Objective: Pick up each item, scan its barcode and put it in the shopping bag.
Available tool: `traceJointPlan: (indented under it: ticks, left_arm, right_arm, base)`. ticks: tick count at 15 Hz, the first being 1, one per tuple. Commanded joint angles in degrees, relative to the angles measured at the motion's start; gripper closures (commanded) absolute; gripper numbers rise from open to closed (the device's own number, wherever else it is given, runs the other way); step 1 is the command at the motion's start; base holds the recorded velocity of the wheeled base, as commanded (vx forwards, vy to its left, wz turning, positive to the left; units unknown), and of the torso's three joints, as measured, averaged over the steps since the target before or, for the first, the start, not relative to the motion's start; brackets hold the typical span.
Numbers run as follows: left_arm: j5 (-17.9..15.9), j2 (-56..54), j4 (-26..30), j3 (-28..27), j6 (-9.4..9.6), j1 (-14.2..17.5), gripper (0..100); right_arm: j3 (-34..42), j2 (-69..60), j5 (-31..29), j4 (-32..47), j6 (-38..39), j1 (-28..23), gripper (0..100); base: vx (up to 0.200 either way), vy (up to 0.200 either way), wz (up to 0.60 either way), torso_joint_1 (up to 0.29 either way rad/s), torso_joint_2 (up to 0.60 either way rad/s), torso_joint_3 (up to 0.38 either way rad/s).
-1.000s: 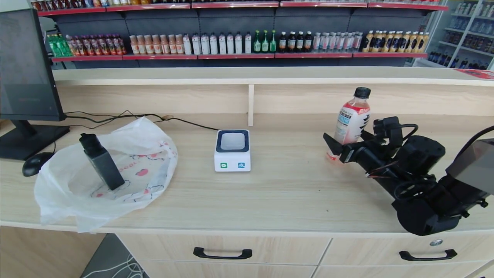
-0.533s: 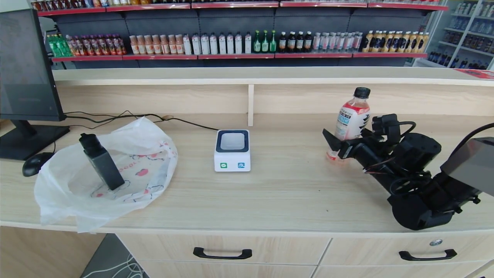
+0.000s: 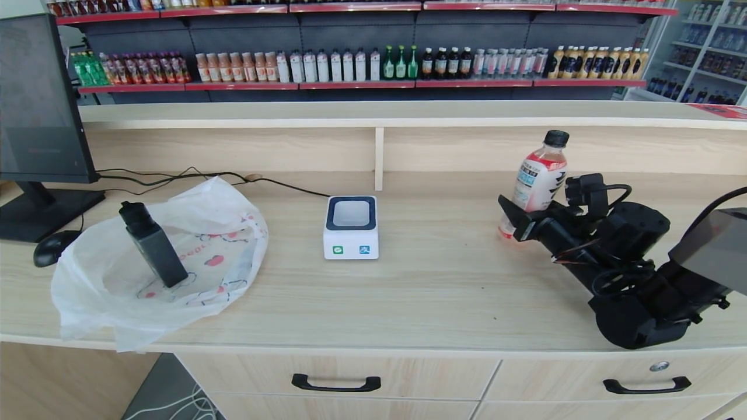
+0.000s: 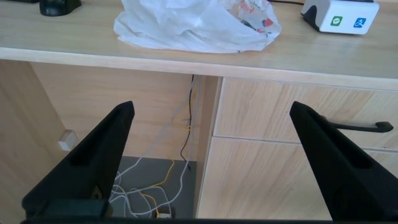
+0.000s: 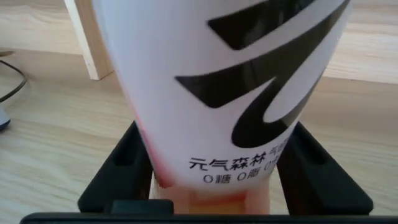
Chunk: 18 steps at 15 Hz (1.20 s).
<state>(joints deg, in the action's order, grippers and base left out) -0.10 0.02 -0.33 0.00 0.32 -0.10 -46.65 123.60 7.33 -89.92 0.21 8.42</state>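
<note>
A pink drink bottle (image 3: 538,175) with a black cap and a white label leans to the right at the counter's right side. My right gripper (image 3: 528,214) is shut on its lower body; in the right wrist view the bottle (image 5: 230,93) sits tight between both black fingers (image 5: 118,177). The white barcode scanner (image 3: 351,227) stands mid-counter. At the left lies the open white shopping bag (image 3: 227,221) with a dark rectangular bottle (image 3: 153,245) standing in it. My left gripper (image 4: 211,124) hangs open below the counter's front edge, facing the drawers, with the bag (image 4: 186,28) above it.
A monitor (image 3: 35,99) and a black mouse (image 3: 52,247) sit at the far left, with cables (image 3: 175,174) running behind the bag. A raised wooden ledge (image 3: 379,119) with a divider closes the counter's back. Bare wood lies between scanner and bottle.
My right gripper has shifted slightly right with the bottle, whose top has tipped further right and whose base has risen a little. Bag, scanner and dark bottle have not moved.
</note>
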Motion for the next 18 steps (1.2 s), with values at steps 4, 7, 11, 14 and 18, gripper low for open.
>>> traceJointPlan:
  ticks: [4,7,11,14,18]
  left_arm:
    - [0.0,0.0,0.0,0.0,-0.05,0.0,0]
    - [0.0,0.0,-0.1,0.0,0.03,0.0,0]
    - [0.0,0.0,0.0,0.0,-0.14,0.0,0]
    - [0.0,0.0,0.2,0.0,-0.05,0.0,0]
    - [0.0,0.0,0.2,0.0,-0.05,0.0,0]
  right_arm:
    - [-1.7,-1.3,0.0,-0.1,0.6,-0.7,100]
    - [-2.6,-3.2,0.0,-0.1,0.6,-0.7,100]
    - [0.5,-10.4,0.0,-0.1,0.8,-0.4,100]
    - [9.7,-19.5,0.0,-0.1,0.8,0.5,100]
    - [21.9,-31.5,0.1,-0.1,0.9,1.9,100]
  base:
    - [0.0,0.0,0.0,0.0,0.0,0.0]
    - [0.0,0.0,0.0,0.0,0.0,0.0]
    - [0.0,0.0,0.0,0.0,0.0,0.0]
    - [0.0,0.0,0.0,0.0,0.0,0.0]
    - [0.0,0.0,0.0,0.0,0.0,0.0]
